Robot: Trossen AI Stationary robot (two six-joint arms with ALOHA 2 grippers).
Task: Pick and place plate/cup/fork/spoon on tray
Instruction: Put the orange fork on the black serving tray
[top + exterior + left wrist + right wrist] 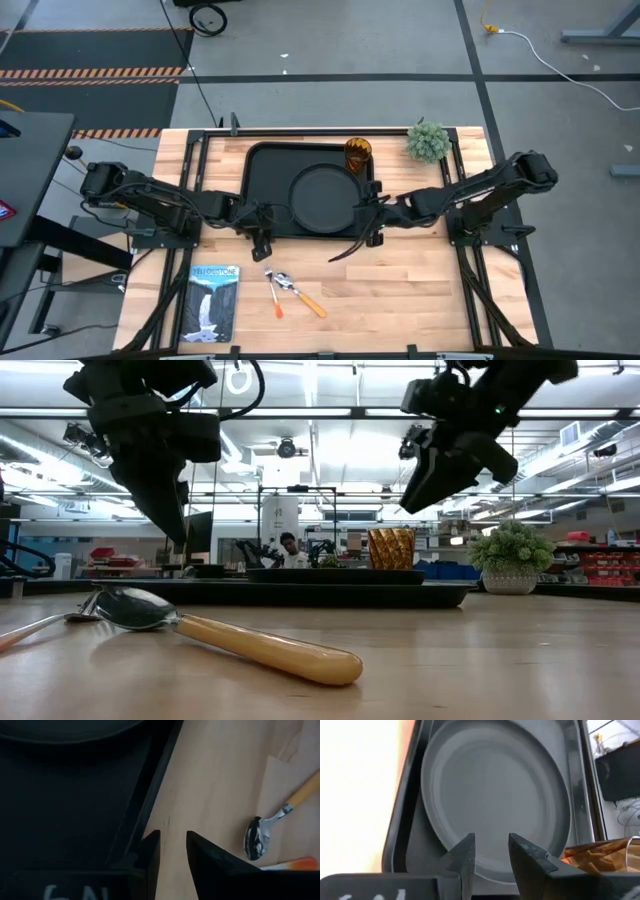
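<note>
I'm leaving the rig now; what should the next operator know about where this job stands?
Left gripper: open, empty, over the tray's near left edge.
Right gripper: open, empty, over the tray's right edge beside the plate.
Done: plate lies in the tray; cup stands at the tray's far right corner, apparently inside the rim.
Left: spoon and fork lie together on the table in front of the tray.
</note>
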